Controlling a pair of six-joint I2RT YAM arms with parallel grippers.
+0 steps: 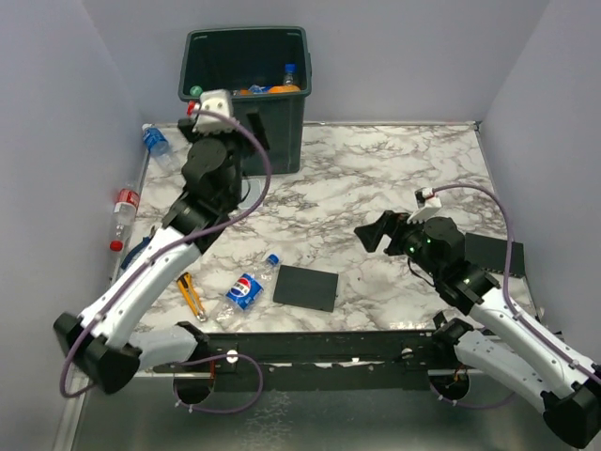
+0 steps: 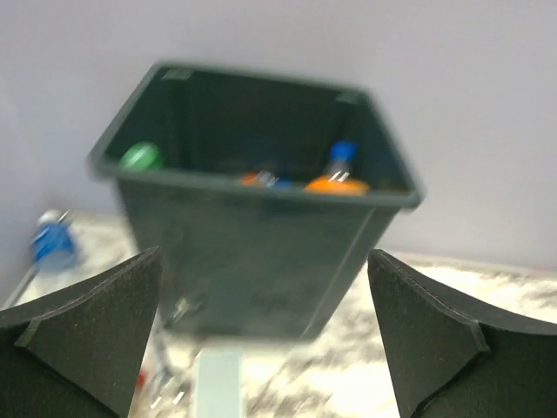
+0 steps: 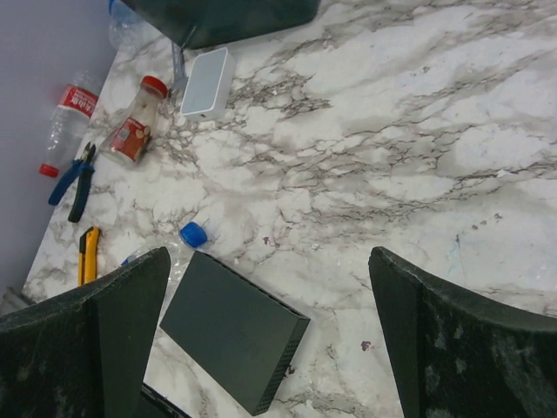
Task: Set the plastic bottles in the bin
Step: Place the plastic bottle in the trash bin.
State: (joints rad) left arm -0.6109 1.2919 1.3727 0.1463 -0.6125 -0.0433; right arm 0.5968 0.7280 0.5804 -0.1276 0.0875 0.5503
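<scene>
The dark green bin stands at the back left, with several bottles inside showing orange, blue and green caps. My left gripper is open and empty, just in front of the bin. My right gripper is open and empty above the table's middle right. A Pepsi bottle lies near the front, its blue cap showing. A blue-label bottle and a red-label bottle lie at the left edge. A red-capped bottle lies near the bin.
A flat black plate lies next to the Pepsi bottle, and another sits under the right arm. Blue pliers and a yellow-handled tool lie at the front left. A white box sits before the bin. Grey walls surround the table.
</scene>
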